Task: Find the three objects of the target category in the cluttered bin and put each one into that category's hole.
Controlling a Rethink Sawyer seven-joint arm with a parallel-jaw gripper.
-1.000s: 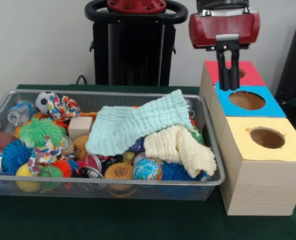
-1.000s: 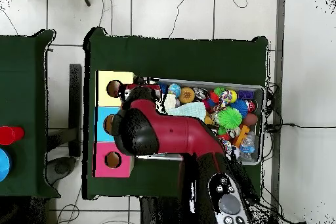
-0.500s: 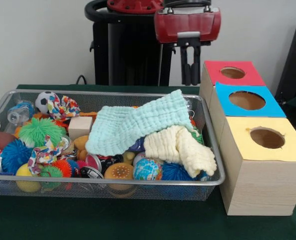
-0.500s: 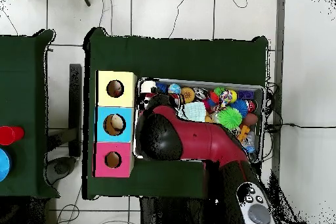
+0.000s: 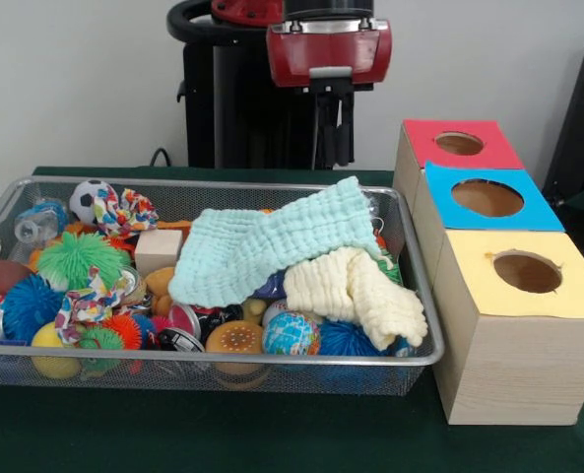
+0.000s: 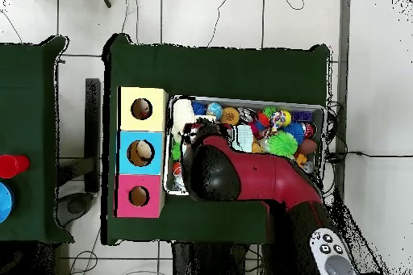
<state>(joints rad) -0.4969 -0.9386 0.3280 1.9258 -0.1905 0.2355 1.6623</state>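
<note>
High above the cloths in the bin the gripper (image 5: 333,123) hangs empty, fingers pressed together (nothing pinched), so it's in the search step; targets likely sit under the cloths (image 5: 272,246), and next it needs to open and descend there.

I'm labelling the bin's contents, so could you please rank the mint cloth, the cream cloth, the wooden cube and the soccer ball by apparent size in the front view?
1. Mint cloth
2. Cream cloth
3. Wooden cube
4. Soccer ball, though it lies farther from the camera and is partly hidden, so its place after the cube is unsure.
</note>
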